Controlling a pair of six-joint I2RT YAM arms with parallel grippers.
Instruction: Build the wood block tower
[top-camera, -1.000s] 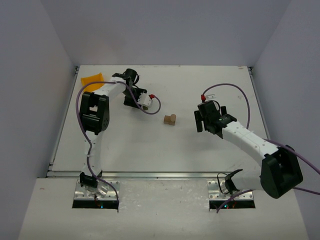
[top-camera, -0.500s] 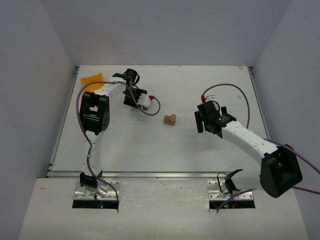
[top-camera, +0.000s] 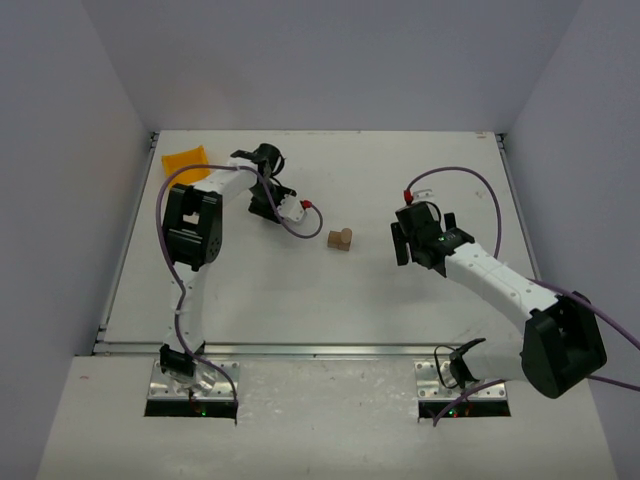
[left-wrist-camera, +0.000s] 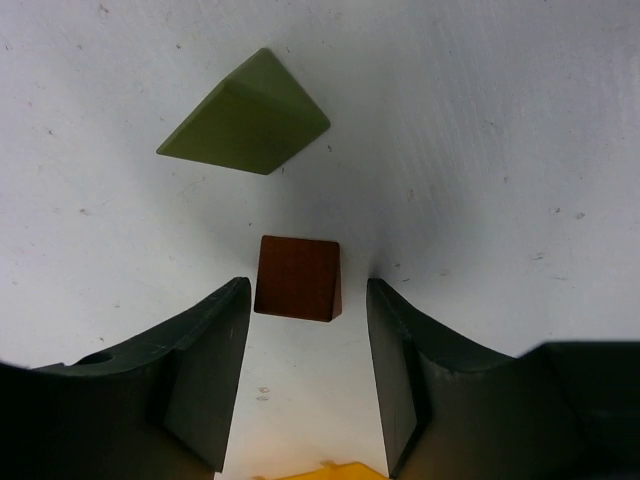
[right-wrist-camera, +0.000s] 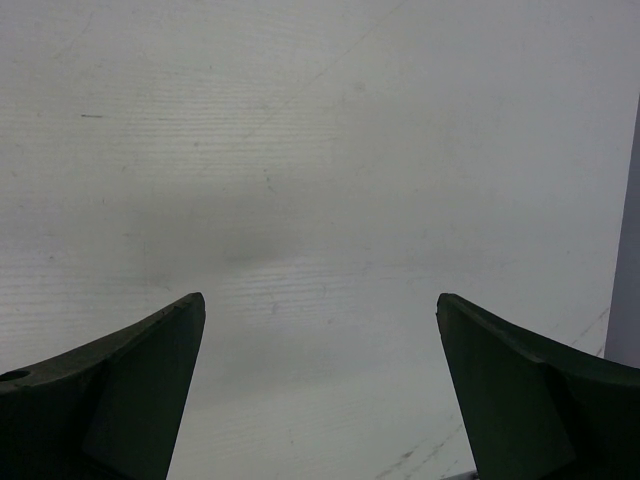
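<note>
In the left wrist view a dark red block (left-wrist-camera: 297, 277) lies on the white table, its near end between the tips of my left gripper (left-wrist-camera: 307, 285). The jaws stand open, with a narrow gap on each side of the block. An olive-green wedge (left-wrist-camera: 245, 115) lies just beyond it. From above, the left arm hides both pieces. A small stack of tan blocks (top-camera: 339, 239) stands mid-table. To its right my right gripper (top-camera: 418, 238) is wide open over bare table (right-wrist-camera: 320, 180) with nothing between its fingers.
A yellow bin (top-camera: 185, 160) sits at the back left corner, close behind the left arm. A yellow edge (left-wrist-camera: 330, 470) shows at the bottom of the left wrist view. Grey walls close in the table (top-camera: 300, 300) on three sides.
The left wrist has shifted slightly to the right and nearer, and its jaws have narrowed around the red block. The right arm has barely moved.
</note>
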